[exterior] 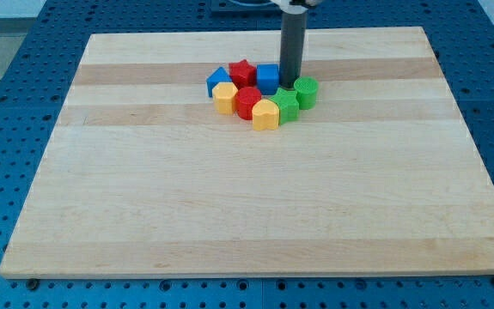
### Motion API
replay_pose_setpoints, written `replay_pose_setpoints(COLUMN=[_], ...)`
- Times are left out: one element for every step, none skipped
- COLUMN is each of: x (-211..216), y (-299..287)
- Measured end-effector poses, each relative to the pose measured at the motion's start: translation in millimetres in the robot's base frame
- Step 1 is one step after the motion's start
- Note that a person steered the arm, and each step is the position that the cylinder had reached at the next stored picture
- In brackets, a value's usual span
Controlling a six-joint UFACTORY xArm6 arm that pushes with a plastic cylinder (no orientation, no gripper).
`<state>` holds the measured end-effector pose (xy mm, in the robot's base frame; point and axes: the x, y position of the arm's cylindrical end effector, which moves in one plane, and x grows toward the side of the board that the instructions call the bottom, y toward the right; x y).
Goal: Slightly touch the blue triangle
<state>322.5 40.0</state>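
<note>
Blue triangle (216, 81): left end of the block cluster, upper centre of frame; untouched as it looks
My tip (289, 85): bare rod, nothing held; right side, between blue cube (268, 78) and green cylinder (307, 91)
Left: travel leftward, then light contact

You are looking at a lab or robotics test bench, not a home. The pale wooden board of glued strips (255, 197) lies on a blue metal table pierced with a regular grid of mounting holes (23, 94), the kind of surface that fixtures bolt onto. A straight dark rod (292, 47) comes down from the view's top over the board, and a small cluster of bright plastic blocks (262, 93) sits there as test pieces.
</note>
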Motion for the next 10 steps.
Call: replay_pose_setpoints(x=[0, 0, -15, -27, -73, -96, -81, -71, -54, 11], y=[-21, -34, -36, -17, -9, -33, -99, -158, -184, -162])
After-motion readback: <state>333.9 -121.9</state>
